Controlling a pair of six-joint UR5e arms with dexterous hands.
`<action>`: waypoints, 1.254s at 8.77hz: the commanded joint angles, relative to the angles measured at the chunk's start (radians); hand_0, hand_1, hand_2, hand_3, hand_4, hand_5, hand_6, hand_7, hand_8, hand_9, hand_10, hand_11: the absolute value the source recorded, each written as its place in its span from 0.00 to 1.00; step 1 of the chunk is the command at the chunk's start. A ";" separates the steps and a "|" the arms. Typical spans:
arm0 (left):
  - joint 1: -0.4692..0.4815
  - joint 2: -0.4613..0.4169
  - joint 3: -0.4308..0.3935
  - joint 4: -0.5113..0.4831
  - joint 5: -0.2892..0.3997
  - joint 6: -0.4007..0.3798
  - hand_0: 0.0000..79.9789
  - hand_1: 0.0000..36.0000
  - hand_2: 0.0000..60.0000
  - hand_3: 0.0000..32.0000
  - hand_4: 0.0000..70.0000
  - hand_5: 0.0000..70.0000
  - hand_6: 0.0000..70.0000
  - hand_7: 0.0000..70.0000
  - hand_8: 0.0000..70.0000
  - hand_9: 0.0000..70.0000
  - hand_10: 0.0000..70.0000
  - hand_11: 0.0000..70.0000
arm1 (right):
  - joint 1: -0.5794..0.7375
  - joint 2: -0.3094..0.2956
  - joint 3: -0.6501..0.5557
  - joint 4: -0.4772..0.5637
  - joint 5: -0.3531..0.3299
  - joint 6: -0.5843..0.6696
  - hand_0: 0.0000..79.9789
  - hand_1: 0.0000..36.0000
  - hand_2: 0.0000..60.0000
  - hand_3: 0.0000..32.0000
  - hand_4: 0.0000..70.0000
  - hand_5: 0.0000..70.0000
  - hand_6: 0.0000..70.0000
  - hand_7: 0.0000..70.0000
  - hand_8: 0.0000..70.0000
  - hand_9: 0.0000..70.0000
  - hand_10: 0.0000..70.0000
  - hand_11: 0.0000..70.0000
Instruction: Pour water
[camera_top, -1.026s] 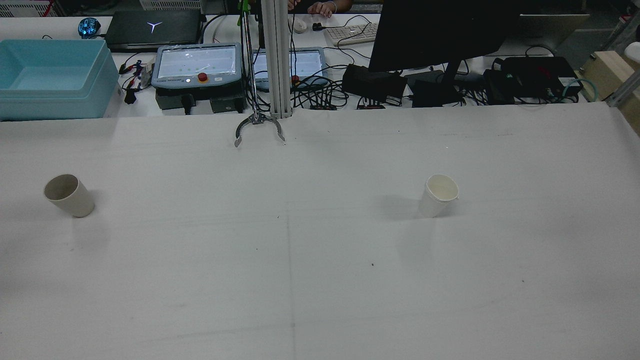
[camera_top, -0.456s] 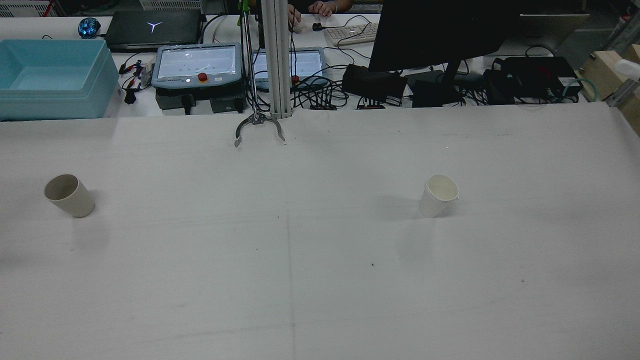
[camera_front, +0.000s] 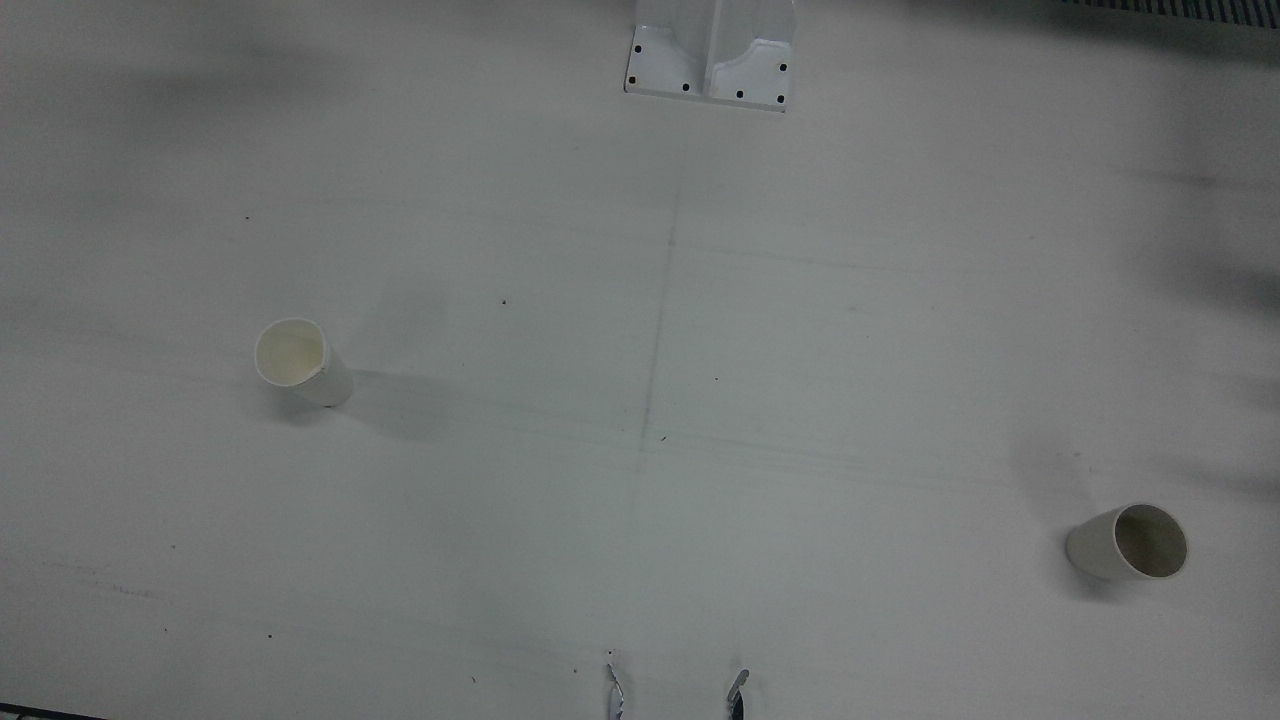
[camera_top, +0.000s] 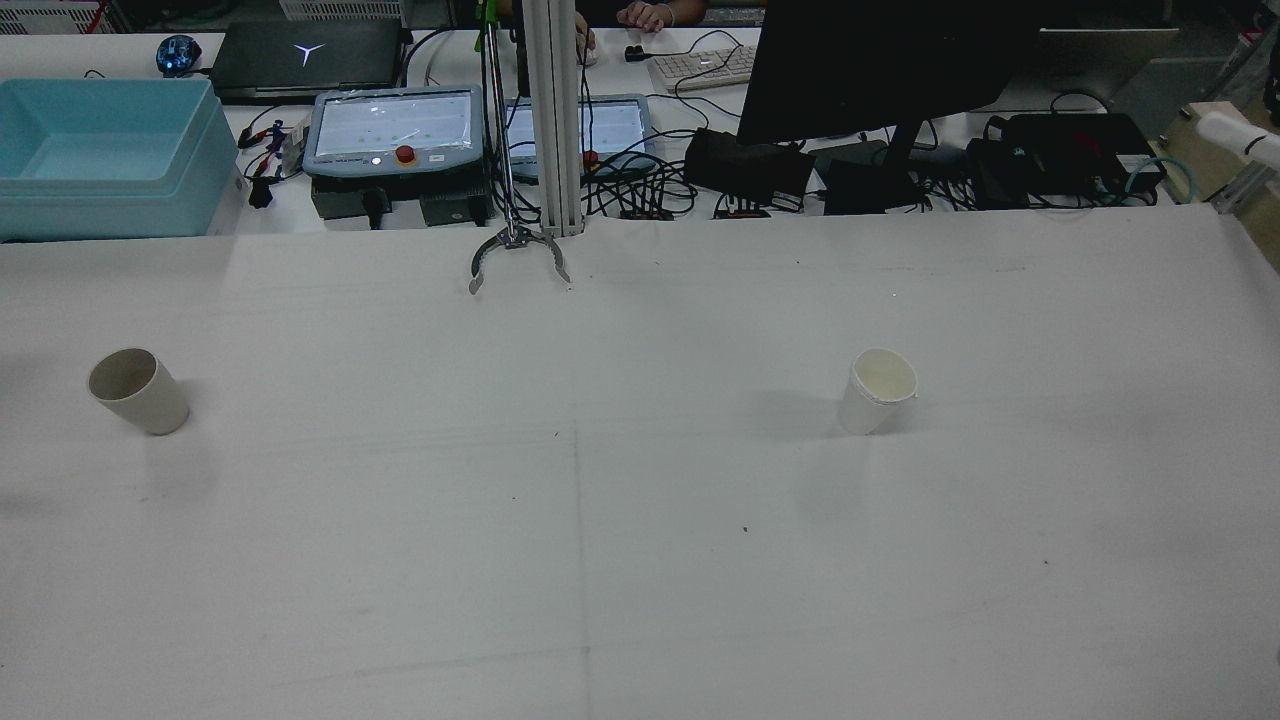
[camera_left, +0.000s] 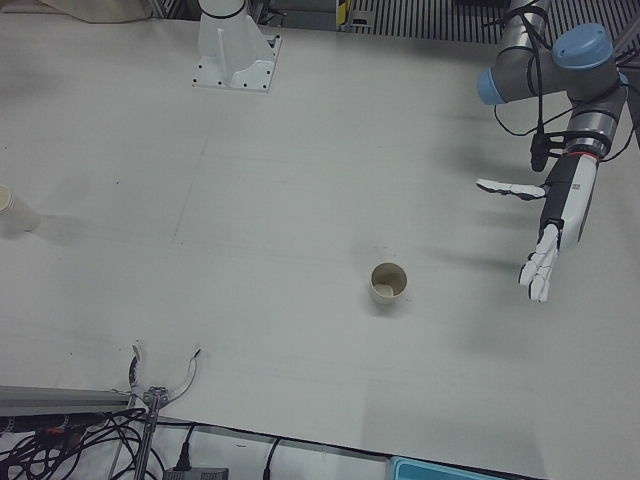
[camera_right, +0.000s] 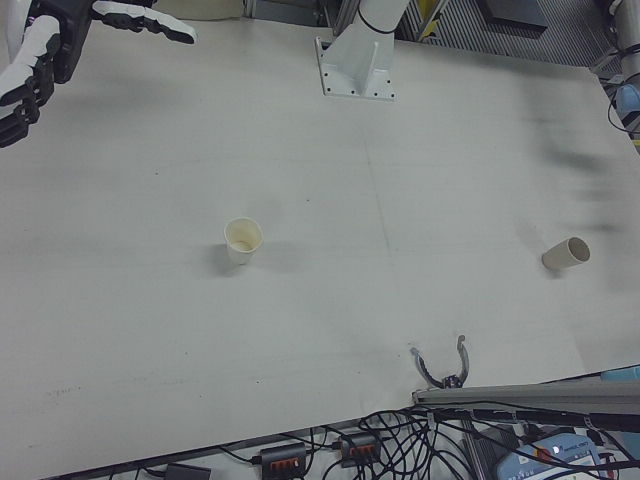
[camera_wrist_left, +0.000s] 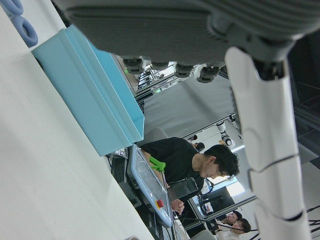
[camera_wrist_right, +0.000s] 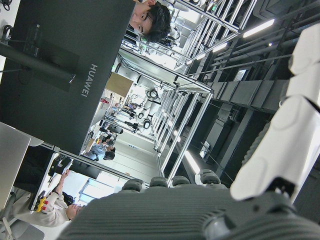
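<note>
Below and inward of my left hand (camera_left: 556, 222), spread and holding nothing, stands one tan cup (camera_left: 389, 284). Well apart from my right hand (camera_right: 40, 45), likewise spread and bare, stands one white cup (camera_right: 243, 240). Two cups in all, both upright on the table (camera_top: 640, 560).

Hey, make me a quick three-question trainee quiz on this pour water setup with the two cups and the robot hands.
1. True or false: both paper cups stand upright on the white table.
2. Multiple choice: the robot's left hand is A) clamped on a cup, B) open, holding nothing, C) resting inside a cup.
3. Fill in: the white paper cup stands on the robot's ____ side.

Key: 1 true, the beige paper cup is upright too. 2 B; the right hand is open as well. 3 right.
</note>
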 joint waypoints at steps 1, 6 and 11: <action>0.040 -0.008 0.121 -0.149 -0.084 0.033 0.71 0.46 0.00 0.06 0.17 0.01 0.00 0.06 0.00 0.00 0.03 0.08 | 0.014 0.004 0.017 0.000 -0.002 0.000 0.54 0.33 0.22 0.00 0.02 0.00 0.00 0.00 0.00 0.00 0.00 0.00; 0.134 -0.094 0.206 -0.165 -0.098 0.078 0.71 0.48 0.00 0.00 0.20 0.03 0.02 0.08 0.00 0.00 0.04 0.10 | -0.004 0.015 0.014 -0.001 -0.012 -0.008 0.54 0.34 0.24 0.00 0.05 0.00 0.00 0.00 0.00 0.00 0.00 0.00; 0.235 -0.206 0.350 -0.194 -0.166 0.080 0.72 0.48 0.00 0.00 0.20 0.05 0.03 0.09 0.00 0.00 0.05 0.10 | -0.011 0.015 0.012 -0.001 -0.014 -0.011 0.55 0.35 0.25 0.00 0.06 0.00 0.00 0.00 0.00 0.01 0.00 0.00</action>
